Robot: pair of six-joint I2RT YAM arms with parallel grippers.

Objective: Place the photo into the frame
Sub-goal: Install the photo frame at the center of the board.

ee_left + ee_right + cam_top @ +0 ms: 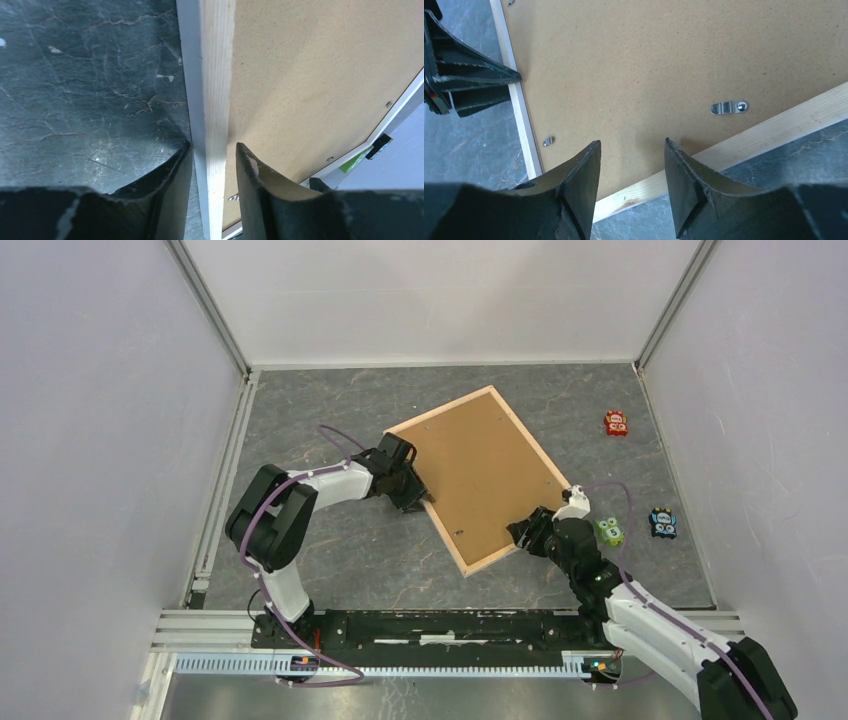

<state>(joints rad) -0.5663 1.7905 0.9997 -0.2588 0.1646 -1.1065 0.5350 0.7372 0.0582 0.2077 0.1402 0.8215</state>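
The frame (442, 408) lies back-up and skewed on the grey table, pale wood rails around a brown backing board (480, 475). The photo is hidden. My left gripper (418, 495) is at the frame's left rail (217, 75). In the left wrist view it (212, 147) stands open astride that rail, with one finger against the outer side and a thin gap on the board side. My right gripper (525, 532) hovers open over the near-right rail, with nothing between its fingers. A metal clip (729, 107) lies on the board near the rail (774, 131).
Three small toys sit right of the frame: a red one (616, 423), a green one (611, 532) beside my right wrist, and a dark blue one (663, 523). White walls close in the table on three sides. A metal base rail (450, 625) runs along the near edge.
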